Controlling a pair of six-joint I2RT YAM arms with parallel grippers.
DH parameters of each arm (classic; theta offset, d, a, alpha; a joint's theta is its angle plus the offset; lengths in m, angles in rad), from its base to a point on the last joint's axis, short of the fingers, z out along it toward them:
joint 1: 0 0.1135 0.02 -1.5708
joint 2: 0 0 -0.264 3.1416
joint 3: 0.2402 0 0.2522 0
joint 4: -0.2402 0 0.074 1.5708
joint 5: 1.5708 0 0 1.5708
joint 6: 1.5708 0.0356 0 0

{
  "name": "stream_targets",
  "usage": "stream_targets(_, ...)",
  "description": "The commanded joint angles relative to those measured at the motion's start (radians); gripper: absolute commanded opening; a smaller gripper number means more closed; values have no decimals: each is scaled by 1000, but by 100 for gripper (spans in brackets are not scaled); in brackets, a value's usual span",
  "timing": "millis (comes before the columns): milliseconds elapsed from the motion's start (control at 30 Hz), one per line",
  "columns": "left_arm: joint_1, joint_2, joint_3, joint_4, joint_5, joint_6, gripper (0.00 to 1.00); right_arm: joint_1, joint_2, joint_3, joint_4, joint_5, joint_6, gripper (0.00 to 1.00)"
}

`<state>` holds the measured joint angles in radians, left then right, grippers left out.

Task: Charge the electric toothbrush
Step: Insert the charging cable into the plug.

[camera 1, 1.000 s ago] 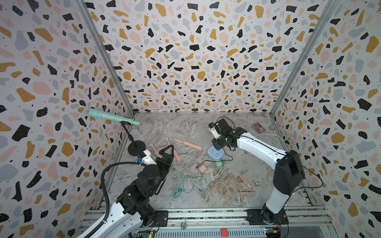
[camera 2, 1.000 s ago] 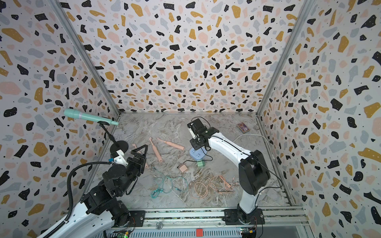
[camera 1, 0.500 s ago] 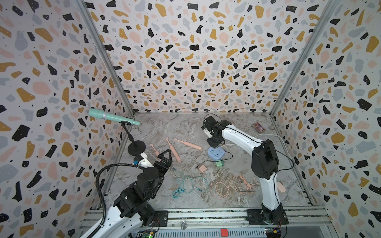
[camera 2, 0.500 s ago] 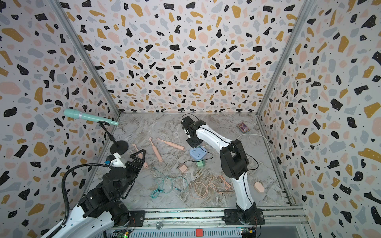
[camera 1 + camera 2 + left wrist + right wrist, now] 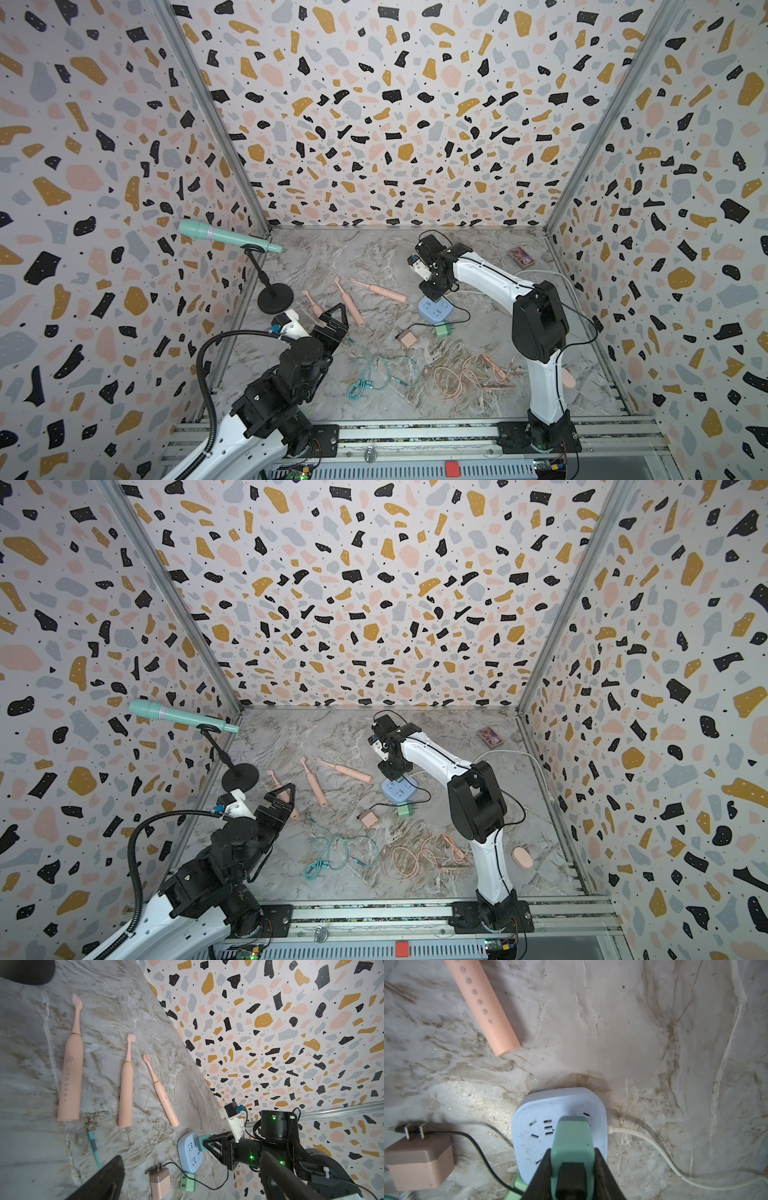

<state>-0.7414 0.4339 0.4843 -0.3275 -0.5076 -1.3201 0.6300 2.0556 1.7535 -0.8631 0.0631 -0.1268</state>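
right gripper [image 5: 572,1153] pinches green charger plug [image 5: 572,1136] upright on blue power strip [image 5: 525,1120], table centre, prob to seat prongs; left gripper [image 5: 332,320] spread, ready nr pink toothbrushes [image 5: 126,1093].

A robot laboratory test cell is shown: a grey marble-patterned tabletop [image 5: 353,253] is enclosed on three sides by terrazzo-printed wall panels [image 5: 395,124] joined by bare aluminium corner posts [image 5: 218,124]. Two white-and-black robot arms [image 5: 542,386] are bolted to a slotted aluminium rail [image 5: 415,434] along the tabletop's open edge.

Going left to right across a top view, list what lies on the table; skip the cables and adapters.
Microphone stand base → three pink toothbrushes → blue power strip → small patterned box → pink oval object.
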Motion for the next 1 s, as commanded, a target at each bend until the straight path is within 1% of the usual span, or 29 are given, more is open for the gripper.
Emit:
stream_targets(0,4,5,-14,25,3,7,100,-9,-38,-17,6,-46,-15,0)
stream_targets(133,4,8,-14,26,3,7,99,-15,-22,-14,9,-42,-23,0)
stream_targets(267,4,10,-15,27,4,7,100,-16,-37,-18,25,-37,-28,0)
stream_targets(433,4,16,-14,33,4,6,99,-21,-74,-32,57,-95,-48,0)
stream_targets(600,4,27,-15,44,8,6,100,-28,-91,-46,85,-104,-49,0)
stream_targets(967,4,31,-23,53,12,2,99,-25,-114,-42,92,-83,-36,0)
